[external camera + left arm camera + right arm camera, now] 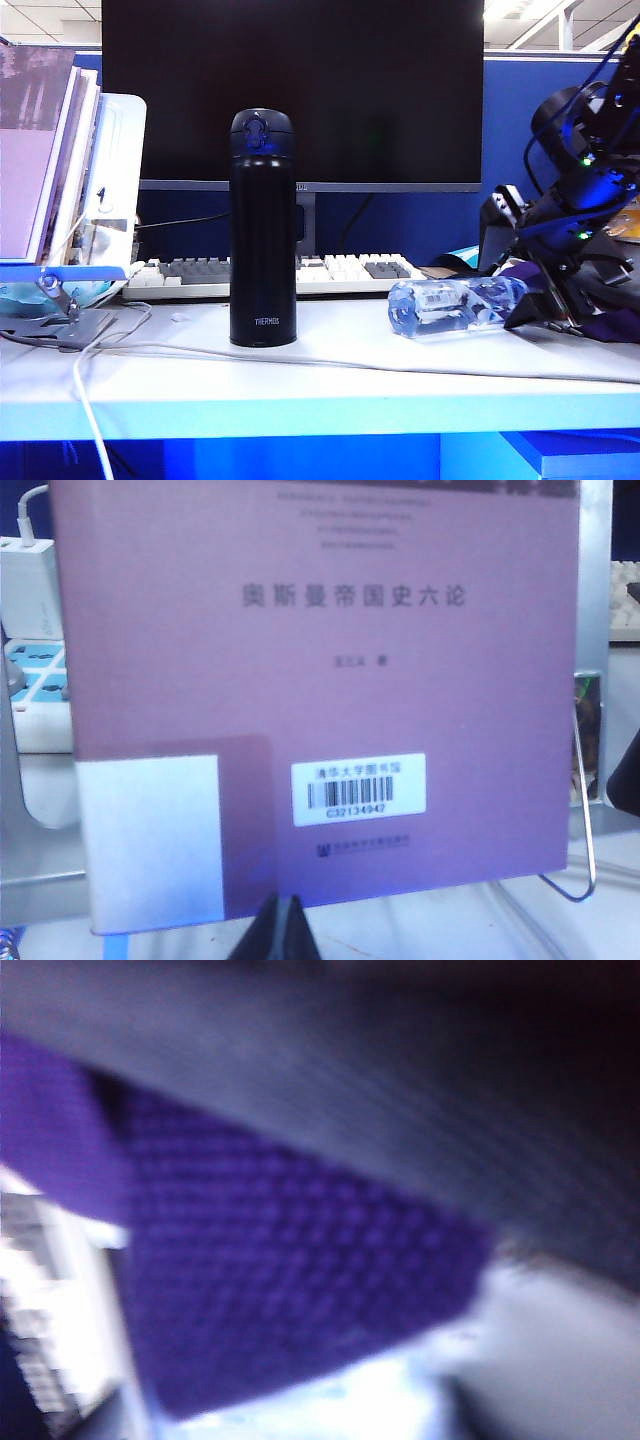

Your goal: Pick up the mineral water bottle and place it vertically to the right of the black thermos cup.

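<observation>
One bottle [455,305] lying lower right; right gripper [535,305] at its end, opening indiscernible. Grip closing there. Left gripper [283,932] closed.

The mineral water bottle [455,305] lies right of the upright black thermos cup [262,230], before the keyboard [330,273].

We see the right arm [585,190] in the exterior view as a black, blocky build of rounded housings and angular brackets — glossy in places, with blue light reflecting on its edges. Two small green indicator lights glow on it, one above the other. Dark cables loop up from its upper housing toward the frame's top corner. The right pincer [545,300] has dark, flat fingers. In the left wrist view, the left pincer [284,932] appears only as two dark pointed tips — close together.
</observation>
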You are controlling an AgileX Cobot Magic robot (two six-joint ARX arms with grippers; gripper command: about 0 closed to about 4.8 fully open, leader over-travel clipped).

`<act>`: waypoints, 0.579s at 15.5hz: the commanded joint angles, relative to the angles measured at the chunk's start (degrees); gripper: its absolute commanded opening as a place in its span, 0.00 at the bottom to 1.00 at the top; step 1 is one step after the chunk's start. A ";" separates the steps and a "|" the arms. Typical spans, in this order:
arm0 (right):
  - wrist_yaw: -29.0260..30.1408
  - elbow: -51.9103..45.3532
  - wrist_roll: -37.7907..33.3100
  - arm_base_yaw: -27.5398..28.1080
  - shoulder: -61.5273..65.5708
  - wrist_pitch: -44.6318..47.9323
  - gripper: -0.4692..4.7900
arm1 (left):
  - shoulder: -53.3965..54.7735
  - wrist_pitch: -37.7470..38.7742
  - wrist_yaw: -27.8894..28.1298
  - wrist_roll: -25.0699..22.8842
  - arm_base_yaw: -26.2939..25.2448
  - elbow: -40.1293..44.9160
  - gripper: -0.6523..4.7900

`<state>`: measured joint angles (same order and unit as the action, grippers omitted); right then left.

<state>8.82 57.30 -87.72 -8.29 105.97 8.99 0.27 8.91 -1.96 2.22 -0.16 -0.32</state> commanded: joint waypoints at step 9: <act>7.98 7.10 35.87 1.29 -0.33 -0.68 0.44 | -0.17 0.68 -0.26 -0.09 0.00 0.02 0.11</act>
<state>15.90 62.81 -57.21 -7.03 106.56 7.11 0.27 8.91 -1.96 2.22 -0.16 -0.32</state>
